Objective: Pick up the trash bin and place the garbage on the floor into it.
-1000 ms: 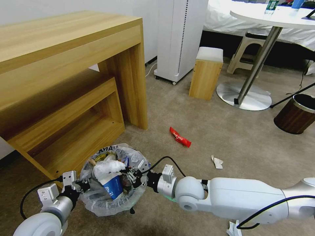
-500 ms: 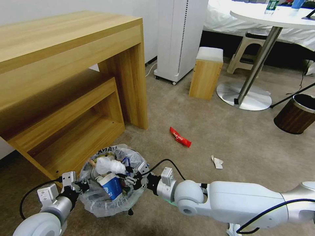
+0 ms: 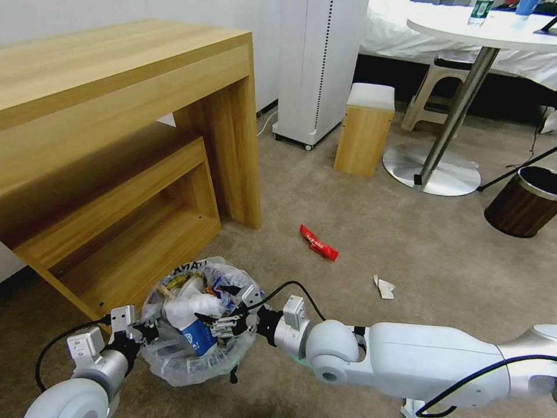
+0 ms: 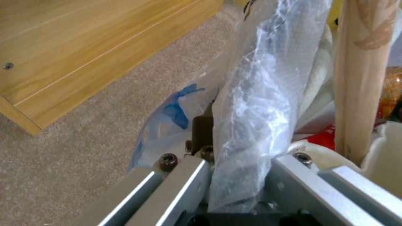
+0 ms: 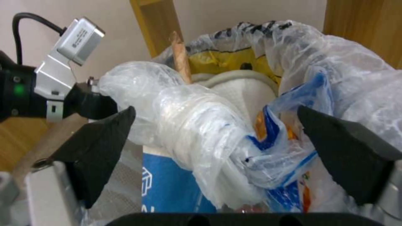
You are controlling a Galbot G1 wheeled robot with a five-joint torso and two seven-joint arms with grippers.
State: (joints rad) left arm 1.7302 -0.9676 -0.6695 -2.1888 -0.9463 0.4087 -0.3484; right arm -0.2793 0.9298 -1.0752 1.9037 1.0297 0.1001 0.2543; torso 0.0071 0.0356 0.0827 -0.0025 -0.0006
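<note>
The trash bin point(image 3: 174, 363), lined with a crinkled clear bag, stands low in the head view, close to the wooden desk. My left gripper point(image 3: 134, 335) is shut on its rim; in the left wrist view the fingers point(image 4: 184, 175) pinch the dark frame and the bag point(image 4: 247, 125). My right gripper point(image 3: 223, 324) hovers open over the bin's mouth. Between its wide-apart fingers point(image 5: 100, 141) lie a clear plastic bundle point(image 5: 188, 119) and a blue-white paper cup point(image 5: 167, 185). A wooden stick point(image 5: 180, 59) pokes up inside. On the floor point(image 3: 360, 232) lie a red wrapper point(image 3: 318, 242) and a paper scrap point(image 3: 383, 287).
The wooden desk point(image 3: 116, 128) with a low shelf stands right behind the bin. Farther off are a white tower unit point(image 3: 319, 64), a small wooden box stool point(image 3: 364, 130), a round table's metal base point(image 3: 432, 168) and a brown cylindrical bin point(image 3: 525, 200). Another pale scrap point(image 3: 413, 406) lies under my right arm.
My right gripper has stayed over the bin's mouth. The white plastic bundle and the cup sit slightly lower in the bin. The left gripper keeps its hold.
</note>
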